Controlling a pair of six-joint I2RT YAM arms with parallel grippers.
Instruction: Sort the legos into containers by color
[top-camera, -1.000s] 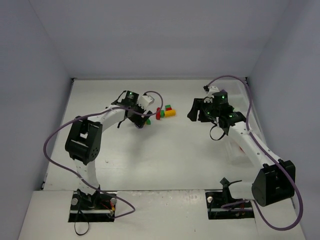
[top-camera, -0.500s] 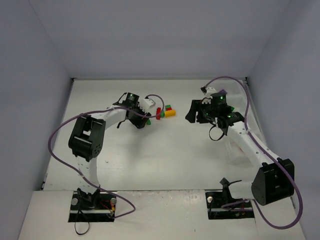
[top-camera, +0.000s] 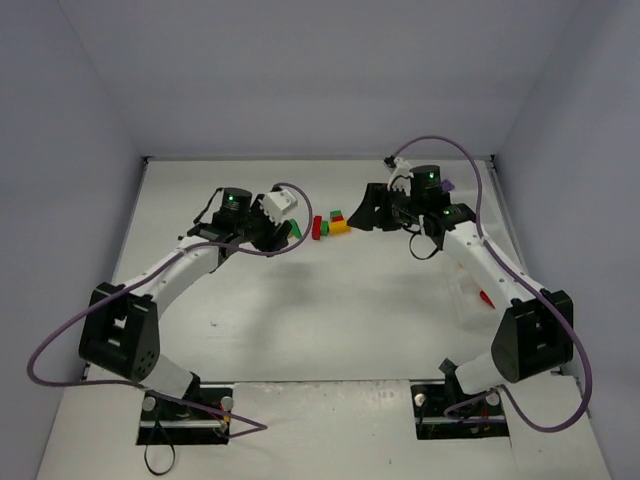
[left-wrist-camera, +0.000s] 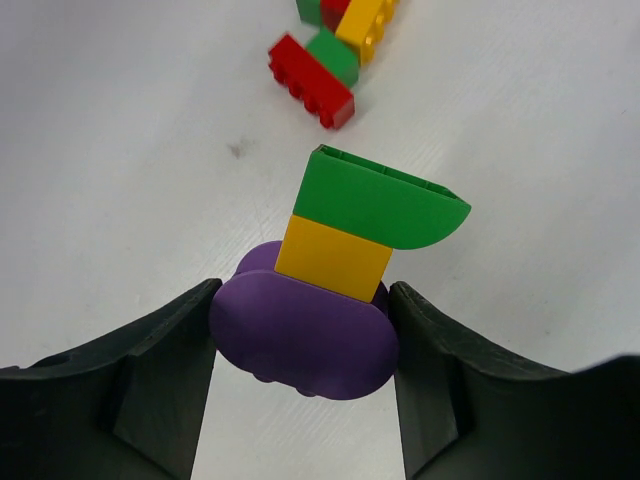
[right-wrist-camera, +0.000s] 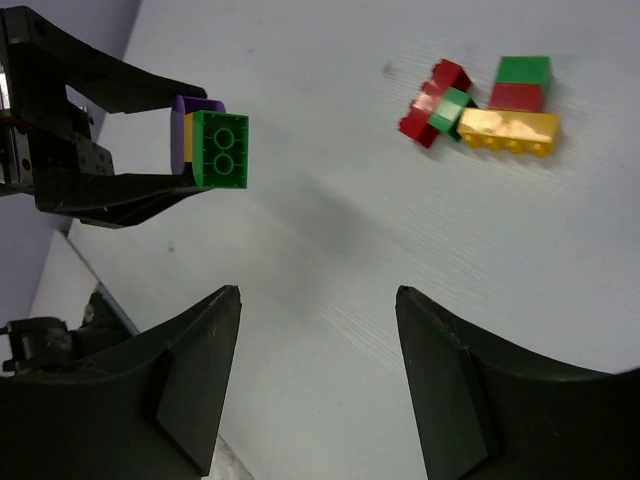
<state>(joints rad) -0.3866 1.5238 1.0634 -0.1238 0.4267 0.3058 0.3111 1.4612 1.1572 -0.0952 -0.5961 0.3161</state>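
Left gripper (left-wrist-camera: 305, 325) jaws clamp the purple base of a purple-yellow-green lego stack (left-wrist-camera: 370, 205), near the loose brick cluster (left-wrist-camera: 335, 50). Right gripper (right-wrist-camera: 318, 310) jaws spread wide, empty, over bare tabletop (right-wrist-camera: 330, 200) beside that cluster.

Left fingers (left-wrist-camera: 150, 370) clamped on legos (left-wrist-camera: 336, 262), right fingers (right-wrist-camera: 185, 385) spread wide.

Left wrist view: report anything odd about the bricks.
The left pincer grips a stack of three bricks stuck together in mixed colours: purple brick in the grip, then yellow brick, then green brick outermost, overhanging to one side. For colour sorting that looks odd; they would likely need pulling apart first.
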